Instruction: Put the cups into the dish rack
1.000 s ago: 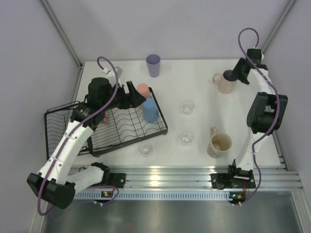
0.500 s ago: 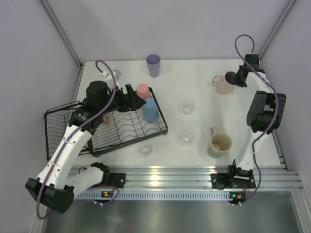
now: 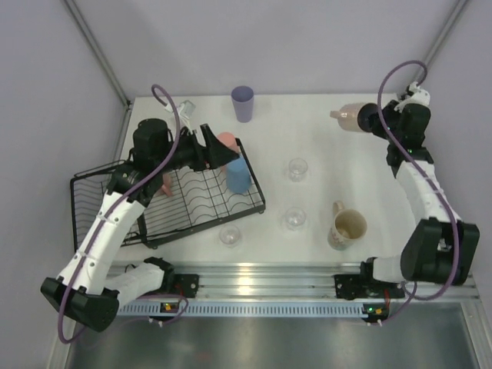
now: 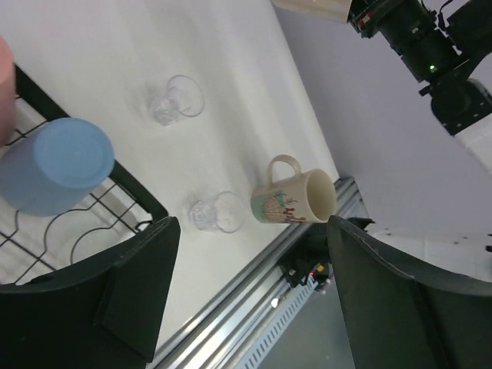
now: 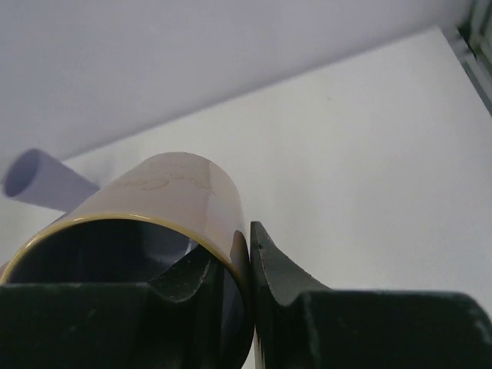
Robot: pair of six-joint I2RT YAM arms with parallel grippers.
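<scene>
The right gripper [image 5: 243,257] is clamped on the wall of the pink mug [image 5: 165,201], one finger [image 5: 280,270] outside the gold-edged rim and the other inside the mouth; the mug lies tipped on its side with its base pointing away from the wrist, over the table's [image 3: 307,127] far right corner; beyond it in the wrist view lies the lavender tumbler [image 5: 40,181], which stands alone at the far edge of the table. The left gripper [image 4: 254,224] has its fingers [image 4: 134,296] wide apart and grips nothing; it hangs over the right end of the dish rack [image 3: 184,209], just beside the salmon tumbler [image 3: 225,141] at the rack's far right corner; the blue tumbler [image 4: 52,166] stands bottom up in the rack next to the salmon one. To the right of the rack, on the bare table, three clear glasses are spread out: one [image 3: 298,168] farther back, one [image 3: 294,219] nearer the front, and one [image 3: 229,235] just off the rack's near right corner; the cream mug [image 3: 347,227] stands upright near the front edge, right of the glasses, its handle toward the back.
</scene>
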